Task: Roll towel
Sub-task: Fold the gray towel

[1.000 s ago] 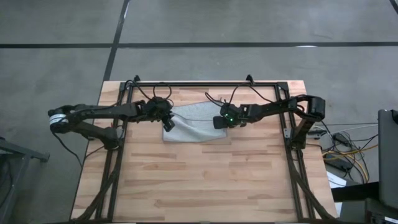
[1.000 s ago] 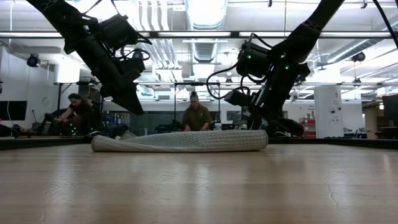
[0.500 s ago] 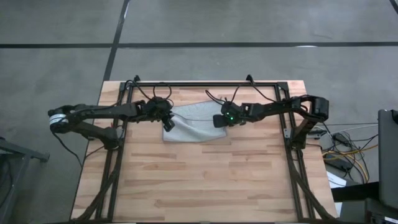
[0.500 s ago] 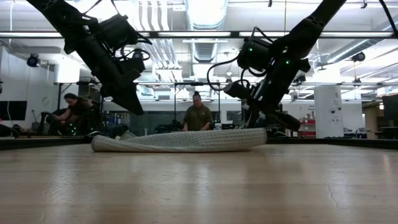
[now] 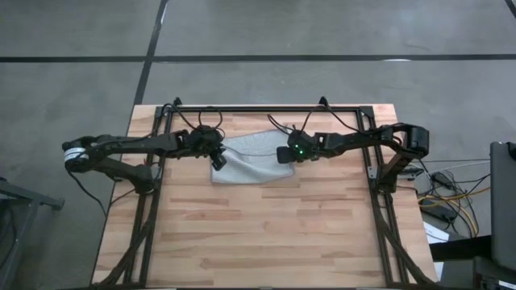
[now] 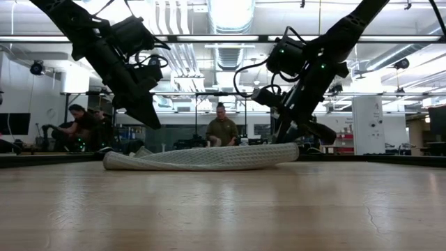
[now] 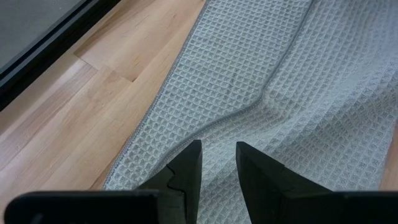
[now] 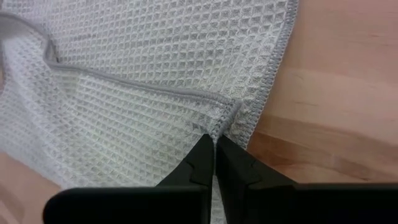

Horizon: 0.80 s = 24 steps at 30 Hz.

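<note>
The light grey-blue waffle-weave towel [image 5: 251, 161] lies on the wooden table [image 5: 258, 234] toward its far side. One layer is folded over the other, and its hem [image 8: 124, 82] runs across the cloth. My left gripper [image 7: 217, 165] stands open just above the towel's left end [image 6: 122, 160] and touches nothing. My right gripper [image 8: 214, 149] is shut on the towel's right end [image 6: 289, 150], which is raised a little off the table. My right gripper pinches the towel between its two fingers at the right edge, at the corner of the folded-over layer [image 8: 219, 124]. The fingers slant down from the table's right. That end is lifted slightly; the rest of the towel [image 6: 202, 158] lies on the table.
A black metal frame [image 5: 266, 107] borders the table's far edge and sides. Bare wood stretches from the towel to the near edge. In the low view, people [image 6: 221, 132] sit in the room beyond the table.
The towel's right end, which lay rounded on the table, is now drawn up a little in my right gripper's hold. The rest of the towel has stayed put.
</note>
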Tool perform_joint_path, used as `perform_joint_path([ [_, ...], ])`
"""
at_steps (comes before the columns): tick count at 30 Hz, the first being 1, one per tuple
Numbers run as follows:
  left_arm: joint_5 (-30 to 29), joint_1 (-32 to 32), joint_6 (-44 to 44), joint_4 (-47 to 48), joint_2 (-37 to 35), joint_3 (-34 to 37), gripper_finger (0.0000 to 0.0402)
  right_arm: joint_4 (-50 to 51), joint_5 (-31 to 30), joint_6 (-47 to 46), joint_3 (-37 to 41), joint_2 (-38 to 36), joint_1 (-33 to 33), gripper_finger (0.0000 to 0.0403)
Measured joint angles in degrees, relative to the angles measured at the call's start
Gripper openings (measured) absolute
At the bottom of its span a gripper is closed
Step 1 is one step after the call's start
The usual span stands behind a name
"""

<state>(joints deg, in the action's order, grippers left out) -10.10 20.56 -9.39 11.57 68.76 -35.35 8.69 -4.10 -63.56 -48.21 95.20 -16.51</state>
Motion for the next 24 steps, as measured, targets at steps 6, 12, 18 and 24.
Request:
perform_joint_path([
  [6, 0.0, 0.0, 0.0, 0.0, 0.0, 0.0, 0.0104, 1.2, 1.2, -2.3, 0.0, 0.0, 0.0, 0.0008],
  [12, 0.0, 0.0, 0.0, 0.0, 0.0, 0.0, 0.0104, 1.6, 1.4, -2.2, 0.0, 0.0, 0.0, 0.0008],
  [18, 0.0, 0.0, 0.0, 0.0, 0.0, 0.0, 0.0104, 1.3, 2.7, -2.1, 0.0, 0.0, 0.0, 0.0008],
  [24, 0.0, 0.0, 0.0, 0.0, 0.0, 0.0, 0.0104, 1.2, 2.7, -2.1, 0.0, 0.0, 0.0, 0.0008],
])
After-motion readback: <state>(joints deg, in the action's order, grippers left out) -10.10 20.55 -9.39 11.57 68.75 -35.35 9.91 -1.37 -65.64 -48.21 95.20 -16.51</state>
